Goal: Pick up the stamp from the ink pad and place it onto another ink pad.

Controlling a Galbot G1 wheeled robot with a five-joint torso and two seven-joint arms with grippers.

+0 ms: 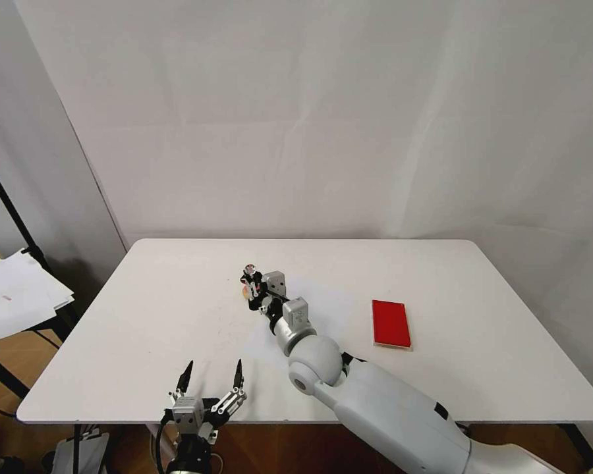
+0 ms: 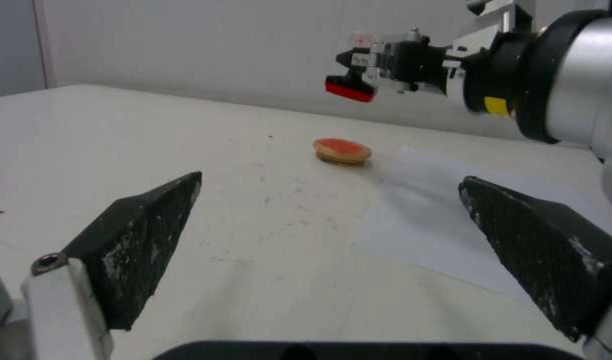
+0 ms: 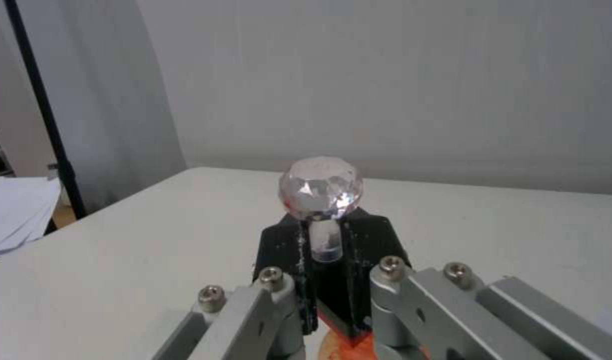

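My right gripper (image 1: 252,283) is shut on the stamp (image 1: 249,270) and holds it upright in the air near the table's middle. In the right wrist view the clear faceted knob of the stamp (image 3: 320,188) stands above the black fingers (image 3: 279,250). The left wrist view shows the stamp (image 2: 351,87) with its red underside hanging a little above the round tan ink pad (image 2: 342,150). That pad (image 1: 245,289) is mostly hidden under the gripper. The red rectangular ink pad (image 1: 391,322) lies bare to the right. My left gripper (image 1: 214,370) rests open at the table's front edge.
The white table (image 1: 178,316) stands against a white backdrop. A stack of papers (image 1: 13,296) lies on a black stand beside the table's left side. My right arm (image 1: 375,395) reaches diagonally over the front right of the table.
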